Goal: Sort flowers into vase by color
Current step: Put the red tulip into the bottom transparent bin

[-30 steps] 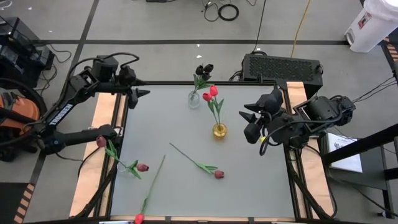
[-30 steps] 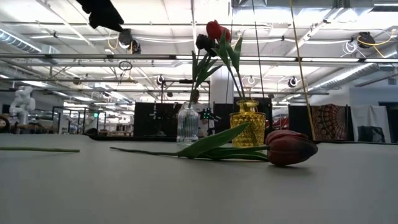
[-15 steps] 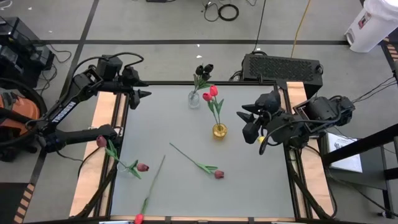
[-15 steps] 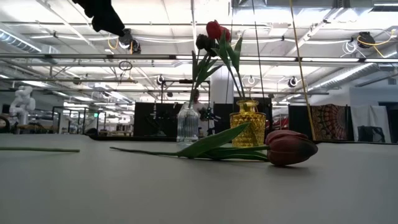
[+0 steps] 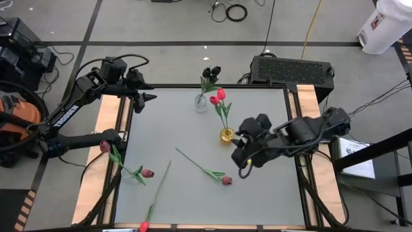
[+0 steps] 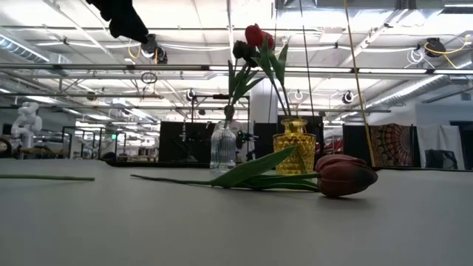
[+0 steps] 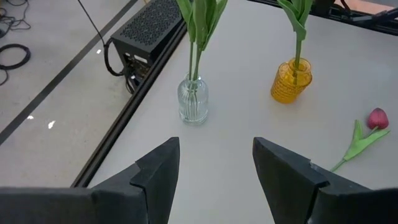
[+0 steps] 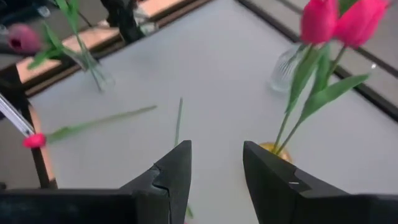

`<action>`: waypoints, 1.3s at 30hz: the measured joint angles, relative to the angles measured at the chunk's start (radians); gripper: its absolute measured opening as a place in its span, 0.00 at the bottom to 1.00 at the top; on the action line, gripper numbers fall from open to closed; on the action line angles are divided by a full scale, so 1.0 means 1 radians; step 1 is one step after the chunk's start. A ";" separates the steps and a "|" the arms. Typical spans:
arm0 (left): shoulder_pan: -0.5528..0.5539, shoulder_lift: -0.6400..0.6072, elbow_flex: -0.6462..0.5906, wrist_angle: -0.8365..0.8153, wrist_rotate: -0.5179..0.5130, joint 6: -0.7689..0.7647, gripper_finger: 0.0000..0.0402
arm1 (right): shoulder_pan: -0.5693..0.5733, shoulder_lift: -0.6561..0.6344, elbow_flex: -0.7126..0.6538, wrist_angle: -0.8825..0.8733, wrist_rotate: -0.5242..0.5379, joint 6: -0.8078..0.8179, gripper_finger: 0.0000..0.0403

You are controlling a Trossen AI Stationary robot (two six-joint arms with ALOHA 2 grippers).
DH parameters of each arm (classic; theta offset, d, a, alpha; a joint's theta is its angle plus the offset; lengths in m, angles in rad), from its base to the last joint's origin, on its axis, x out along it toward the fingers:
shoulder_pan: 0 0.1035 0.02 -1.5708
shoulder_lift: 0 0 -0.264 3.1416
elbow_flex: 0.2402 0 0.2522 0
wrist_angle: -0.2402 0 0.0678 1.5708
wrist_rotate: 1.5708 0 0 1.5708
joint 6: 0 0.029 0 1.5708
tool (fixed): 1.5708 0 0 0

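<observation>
A maroon tulip (image 5: 225, 180) lies flat near the table's middle, and its head is in the foreground of the low view (image 6: 346, 175). A red tulip (image 5: 143, 225) lies at the near edge. Two maroon tulips (image 5: 148, 173) rest at the left edge. The clear vase (image 5: 201, 103) holds dark tulips and the yellow vase (image 5: 226, 135) holds red-pink ones. My right gripper (image 5: 237, 150) is open in the air just right of the yellow vase, with the vase's stems ahead of its fingers (image 8: 216, 180). My left gripper (image 5: 149, 97) is open over the far left corner (image 7: 216, 168).
A black box (image 5: 293, 67) sits beyond the far edge. Wooden rails (image 5: 106, 129) run along the left and right sides. Open tabletop lies between the lying maroon tulip and the right edge (image 5: 270, 193).
My right gripper has swung from the table's right edge toward the left and a little nearer. It now hangs beside the yellow vase and is still open. The flowers and vases have not moved.
</observation>
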 joint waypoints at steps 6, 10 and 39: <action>0.000 0.000 0.000 0.000 0.000 0.000 0.52 | 0.000 0.068 0.000 -0.002 -0.060 0.014 0.34; 0.000 0.000 0.000 0.000 0.000 -0.001 0.52 | 0.000 0.116 0.000 -0.004 -0.079 0.016 0.34; 0.000 0.000 0.000 0.000 0.000 -0.001 0.52 | -0.079 0.486 0.000 0.062 -0.504 0.111 0.34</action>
